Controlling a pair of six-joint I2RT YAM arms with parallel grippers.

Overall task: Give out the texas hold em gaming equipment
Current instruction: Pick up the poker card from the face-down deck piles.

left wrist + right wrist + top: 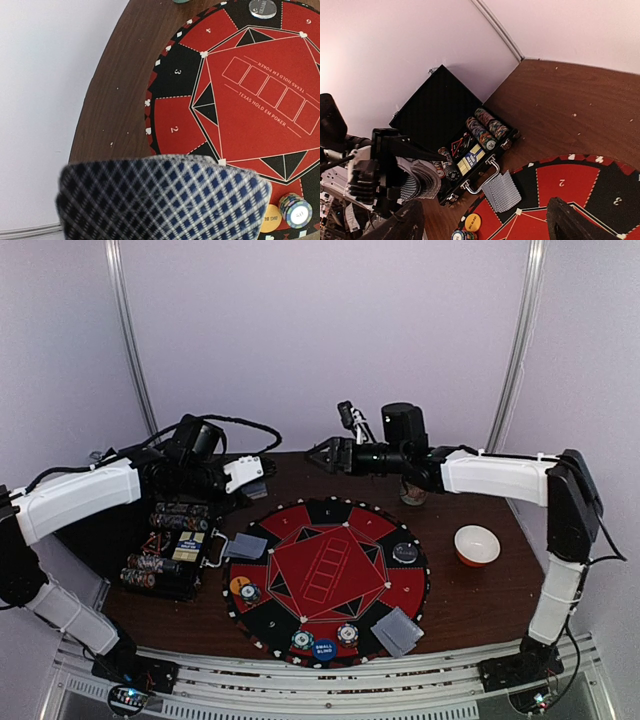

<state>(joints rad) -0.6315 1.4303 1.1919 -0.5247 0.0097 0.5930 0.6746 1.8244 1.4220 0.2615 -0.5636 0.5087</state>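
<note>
2 card piles (245, 547) lie dealt; left gripper (248, 480) clamps the deck (160, 200), right gripper (320, 453) gapes empty, likely due to pluck the next card.

Cards (165, 200) — blue-white lattice; mat (260, 130) — red, black.

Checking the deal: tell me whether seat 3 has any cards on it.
No; the left wrist view shows seat 3 lying bare, only its black felt and printed number showing.
</note>
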